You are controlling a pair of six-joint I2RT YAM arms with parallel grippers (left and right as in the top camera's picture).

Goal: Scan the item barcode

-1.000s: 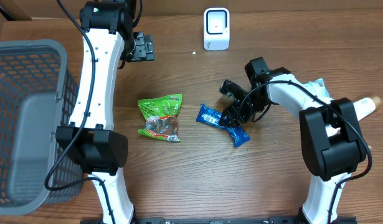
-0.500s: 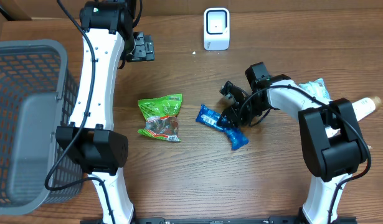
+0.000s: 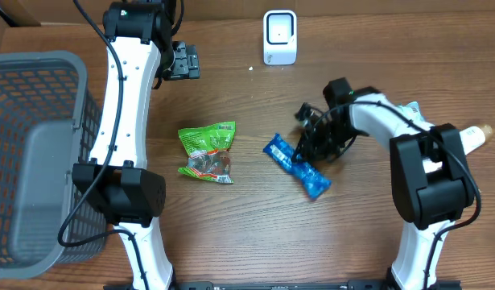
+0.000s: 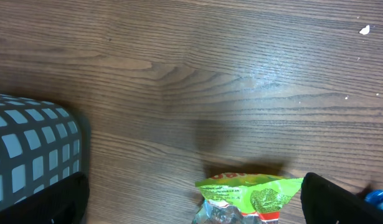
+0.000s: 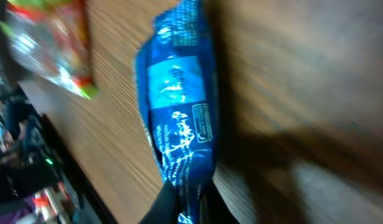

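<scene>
Handling the blue packet (image 3: 298, 167) calls for a light pinch: it looks like a thin, glossy film wrapper, judged to be light, soft and somewhat slippery, and likely to sag or twist when lifted by one end. It is just being lifted off the table (image 3: 231, 234) in the right gripper, slanted, right of the green snack bag (image 3: 207, 151) and well apart from the white scanner (image 3: 279, 36) at the far edge. The right gripper (image 5: 180, 205) is at the packet with its jaws fully closed; the wrist view shows the dark fingers meeting on the middle of the wrapper, so the grip appears to be across the body, not at or close to the end seal. That flat seal is the preferred hold, since it is stiffer than the filled middle and leaves the printed faces uncovered. No barcode can be made out on the face now showing; it may be on the underside. The left gripper (image 3: 183, 60) hangs with its jaws spread wide and nothing between them, beside the grey basket (image 3: 38, 58). Expect the free ends to droop during transport.
</scene>
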